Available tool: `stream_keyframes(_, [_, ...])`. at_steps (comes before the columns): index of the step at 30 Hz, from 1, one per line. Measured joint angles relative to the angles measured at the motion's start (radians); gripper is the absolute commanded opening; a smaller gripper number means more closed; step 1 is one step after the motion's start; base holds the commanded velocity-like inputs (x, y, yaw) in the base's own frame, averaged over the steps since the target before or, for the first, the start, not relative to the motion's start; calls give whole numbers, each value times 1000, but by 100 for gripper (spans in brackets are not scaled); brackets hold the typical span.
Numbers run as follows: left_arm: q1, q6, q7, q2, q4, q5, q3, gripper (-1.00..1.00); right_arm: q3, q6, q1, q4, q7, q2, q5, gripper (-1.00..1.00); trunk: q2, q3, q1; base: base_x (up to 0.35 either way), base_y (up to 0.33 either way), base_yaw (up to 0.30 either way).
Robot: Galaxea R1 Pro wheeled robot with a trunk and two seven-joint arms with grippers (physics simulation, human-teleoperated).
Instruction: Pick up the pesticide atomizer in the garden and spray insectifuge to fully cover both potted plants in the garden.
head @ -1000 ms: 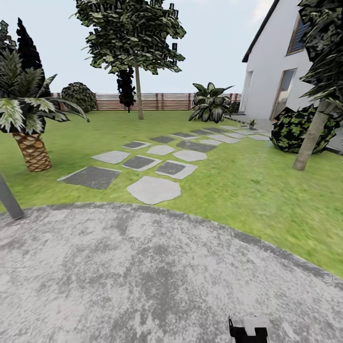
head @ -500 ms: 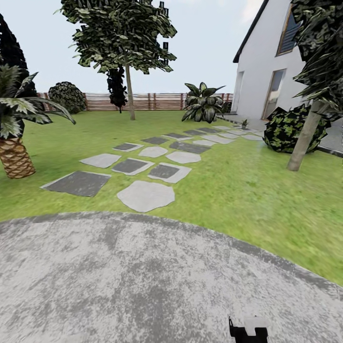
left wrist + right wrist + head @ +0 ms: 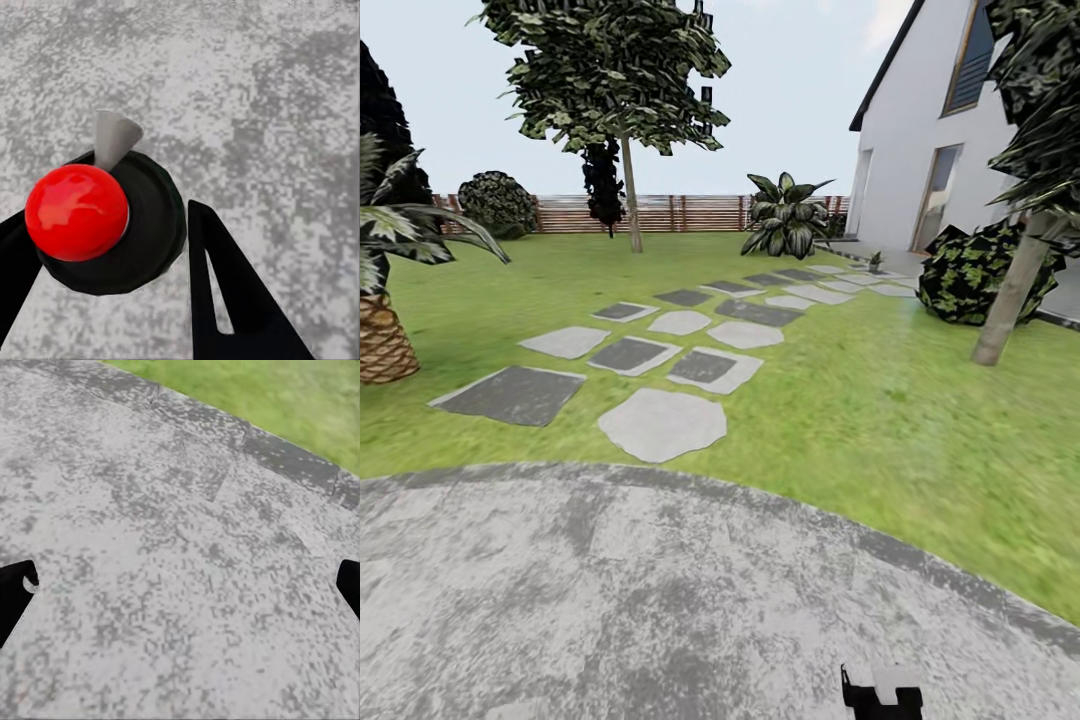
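The left gripper (image 3: 105, 217) is clenched on the pesticide atomizer (image 3: 75, 210): its two black fingers stand on either side of the black cap, with the red ball on top between them and the grey nozzle (image 3: 112, 135) jutting out just beyond. Under the held sprayer lies the mottled grey patio (image 3: 285, 90), well below the fingertips. So the pick-up looks done, and the step in hand is most likely the trip to the plants.

In the head view the garden opens ahead of both arms. Far off to the left of them stands the scaly trunk of a palm (image 3: 380, 340). Straight ahead, beyond the patio's curved edge, pale and dark stepping stones (image 3: 660, 423) run over the lawn (image 3: 840, 400) toward the white house. Far ahead to the right, by the white house (image 3: 930, 150), a small low green plant (image 3: 875, 262) sits at the path's end; it may be one of the potted plants, though it is too small to be sure.

The right gripper (image 3: 185, 577) is released, its fingertips spread wide over bare patio, grass lying past the rim beyond them.

The next move calls for driving on until a plant lies close under the nozzle, then aiming it down at the leaves.
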Motion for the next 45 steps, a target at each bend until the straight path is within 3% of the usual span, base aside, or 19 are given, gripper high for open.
stream_keyframes(45, [0,0,-1,0,0,-1,0,-100,0,2,0,-1,5,-5,3,100,0,0,0,340,0,0])
